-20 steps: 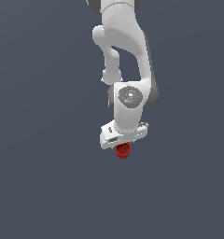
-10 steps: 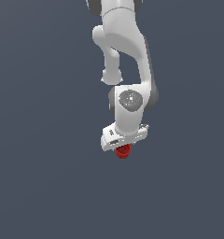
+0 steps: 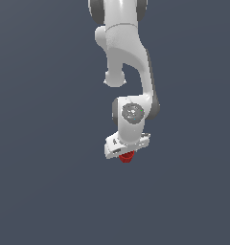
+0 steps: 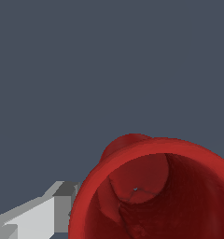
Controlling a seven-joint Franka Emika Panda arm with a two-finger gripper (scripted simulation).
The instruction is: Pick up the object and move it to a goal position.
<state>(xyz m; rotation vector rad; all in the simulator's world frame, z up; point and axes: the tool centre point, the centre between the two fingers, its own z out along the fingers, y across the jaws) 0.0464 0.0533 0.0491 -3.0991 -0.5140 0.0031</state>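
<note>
The dark red cup stands just under the white hand of the arm, near the middle of the exterior view. My gripper is open around it; the fingers are mostly hidden by the hand and the cup. In the wrist view the cup fills the near corner. I look into its round rim and down to its narrower base. One grey finger lies against the outside of its wall. The other finger is hidden.
A plain dark grey surface lies all around, with no edge or other object in view. The white arm rises from the hand to the top of the exterior view.
The wrist has come a little lower over the hand. The cup has not moved in the exterior view.
</note>
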